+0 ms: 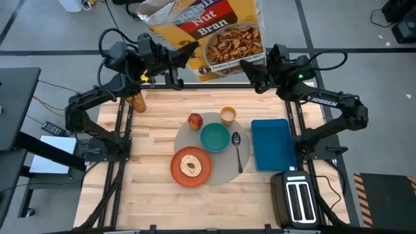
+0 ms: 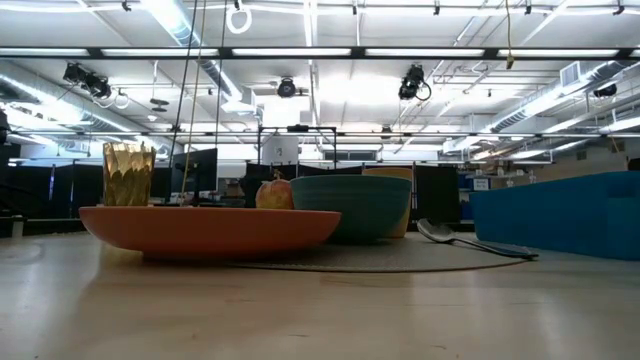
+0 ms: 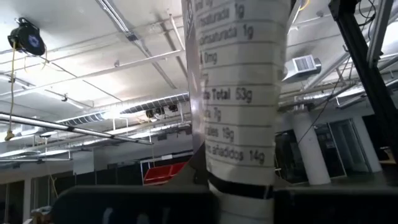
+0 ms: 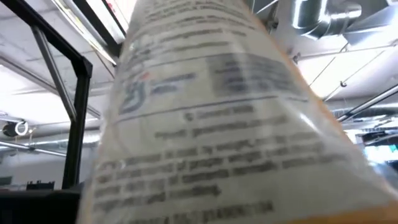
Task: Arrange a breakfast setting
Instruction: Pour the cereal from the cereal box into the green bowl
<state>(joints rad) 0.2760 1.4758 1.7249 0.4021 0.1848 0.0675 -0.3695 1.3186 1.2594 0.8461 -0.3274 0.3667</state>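
A Raisin Nut Bran cereal box (image 1: 208, 32) is held high above the table's far edge, between my left gripper (image 1: 184, 57) and my right gripper (image 1: 251, 66), the left shut on it and the right closing on it. Below, a round grey placemat (image 1: 224, 170) carries an orange plate (image 1: 177, 170) with a bagel (image 1: 191, 165), a teal bowl (image 1: 214, 137), a metal spoon (image 1: 238, 151), a red apple (image 1: 195, 120) and a small yellow-orange cup (image 1: 228, 116). The grippers do not show in the low view. My left gripper holds the box at its lower left corner (image 1: 188, 52), tilted upward from the table's left. Its wrist view is filled in the middle by the box's narrow side panel (image 3: 239, 93). The box is lifted clear and tilted well back. My right gripper is closing on the box at its lower right corner (image 1: 246, 62), tilted upward from the table's right. The box's other narrow side panel (image 4: 211, 124) fills the middle of its wrist view and hides one of the fingers. The box hangs clear of the table.
A blue rectangular tray (image 1: 272, 144) lies right of the placemat. A black two-slot toaster (image 1: 298, 198) stands at the near right corner. A gold glass (image 1: 137, 101) stands at the far left. Bare wood lies left of the placemat and along the near edge.
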